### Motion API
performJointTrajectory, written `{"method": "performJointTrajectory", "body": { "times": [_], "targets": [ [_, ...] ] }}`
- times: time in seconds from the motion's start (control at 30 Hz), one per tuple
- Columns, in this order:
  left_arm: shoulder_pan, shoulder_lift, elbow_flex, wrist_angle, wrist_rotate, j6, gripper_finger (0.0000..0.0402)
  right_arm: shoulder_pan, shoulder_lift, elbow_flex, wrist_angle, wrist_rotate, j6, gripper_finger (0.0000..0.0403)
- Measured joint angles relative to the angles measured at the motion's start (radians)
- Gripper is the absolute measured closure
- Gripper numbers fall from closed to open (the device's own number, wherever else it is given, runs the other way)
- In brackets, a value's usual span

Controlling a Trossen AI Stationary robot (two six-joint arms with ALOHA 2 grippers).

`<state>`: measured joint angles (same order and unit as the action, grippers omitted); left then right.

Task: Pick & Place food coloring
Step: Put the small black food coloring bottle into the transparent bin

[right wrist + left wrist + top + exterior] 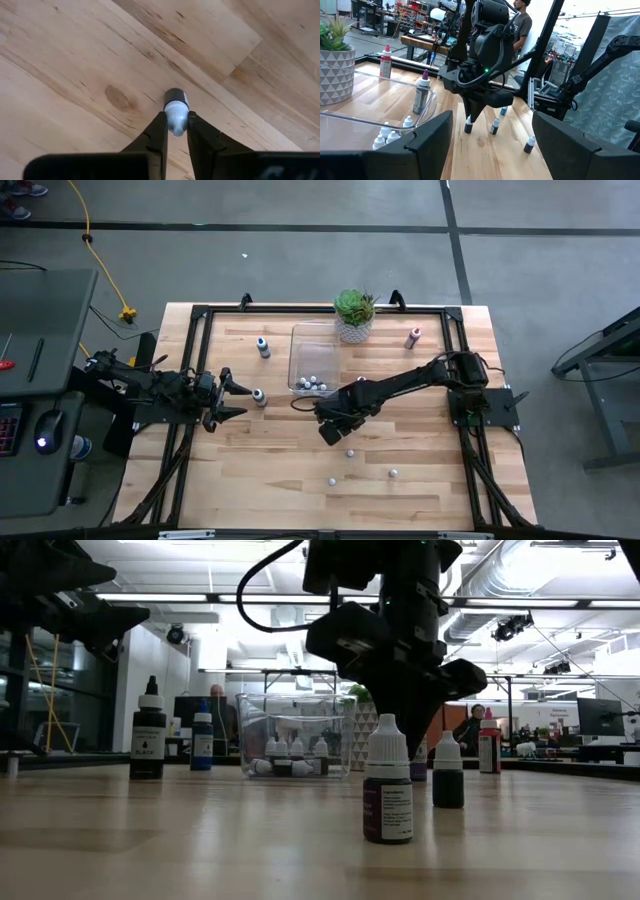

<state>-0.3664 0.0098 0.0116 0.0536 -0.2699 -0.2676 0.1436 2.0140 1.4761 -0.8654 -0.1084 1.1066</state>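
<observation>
The right end effector [175, 131] stands low over the centre of the pale wooden worktop [280, 470], pointing straight down. Its two dark fingers [156, 135] are drawn narrow and sit against either side of the white cap of a small dark-bodied dropper bottle of food coloring [175, 112]. The bottle stands upright on the wood, its long axis vertical and in line with the end effector's approach. It lies directly beneath and between the fingers, not off to either side. Contact at the cap appears made; the bottle's base looks still seated on the worktop, so the lift is judged not yet begun.

The clear rectangular plastic bin [298, 345], already holding several small white-capped bottles [313, 385], sits just beyond the right end effector toward the far edge, beside the green succulent in a white patterned pot [354, 315]. The carry, by my assessment, is short and upward over the bin wall.

Three further small bottles [350, 453] stand loose on the worktop nearer the front edge.

The left end effector [232, 399] waits at the left side, fingers spread wide and empty, a small bottle [259, 396] just beside it. The right arm is clearly the nearer to the gripped bottle.

Risk noted: a grip on the cap alone may let the bottle swing or slip.
</observation>
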Motion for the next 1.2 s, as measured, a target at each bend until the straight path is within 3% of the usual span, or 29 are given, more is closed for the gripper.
{"method": "performJointTrajectory", "body": {
  "times": [0.23,0.5,0.9,1.2],
  "targets": [
    [0.0,0.0,0.0,0.0,0.0,0.0,0.013,0.0,-0.002,0.02,0.02,-0.022,-0.01,0.0349],
    [0.0,0.0,0.0,0.0,0.0,0.0,0.013,-0.004,-0.013,0.206,-0.022,-0.001,-0.123,0.0355],
    [0.0,0.0,0.0,0.0,0.0,0.0,0.013,-0.056,-0.013,0.545,-0.134,0.15,-0.295,0.0355],
    [0.0,0.0,0.0,0.0,0.0,0.0,0.013,-0.151,-0.013,0.611,-0.169,0.206,-0.347,0.0358]
  ]
}}
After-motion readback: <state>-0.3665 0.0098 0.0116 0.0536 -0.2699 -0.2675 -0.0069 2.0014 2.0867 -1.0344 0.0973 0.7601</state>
